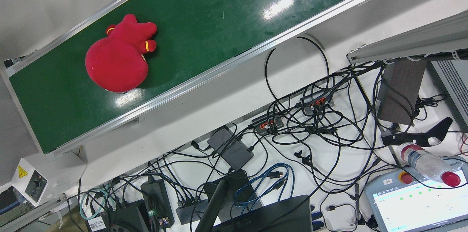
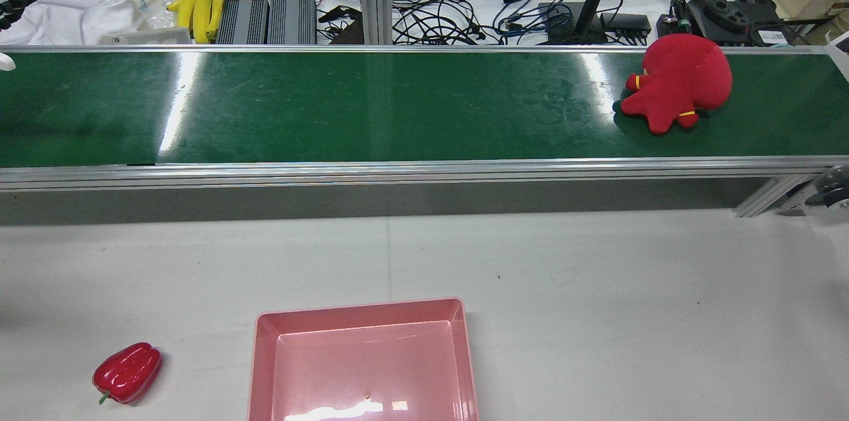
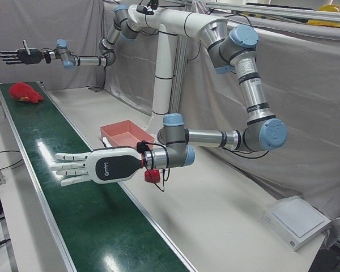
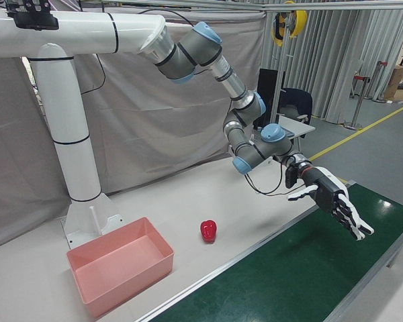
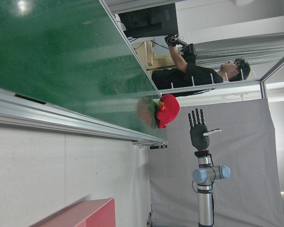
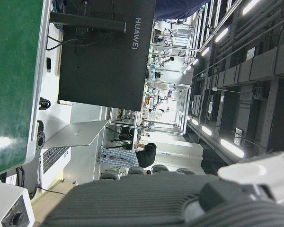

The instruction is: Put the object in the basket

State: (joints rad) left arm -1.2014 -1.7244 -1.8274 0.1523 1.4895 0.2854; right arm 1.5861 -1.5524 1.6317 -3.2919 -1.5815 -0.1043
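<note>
A red plush toy (image 1: 117, 60) (image 2: 680, 79) (image 3: 24, 92) (image 5: 166, 109) lies on the green conveyor belt (image 2: 398, 109), toward the right end in the rear view. The pink basket (image 2: 361, 309) (image 3: 110, 127) (image 4: 134, 282) sits empty on the grey table. My left hand (image 3: 85, 167) (image 4: 329, 198) hovers open over the belt's left part, fingers spread, holding nothing. My right hand (image 3: 20, 55) (image 5: 199, 130) is raised open in the air beyond the plush toy, well above the belt.
A red bell pepper (image 2: 127, 372) (image 4: 209, 230) lies on the table left of the basket in the rear view. Behind the belt are bananas (image 2: 199, 3), tablets, a monitor and tangled cables (image 1: 310, 126). A person (image 5: 199, 73) stands past the belt.
</note>
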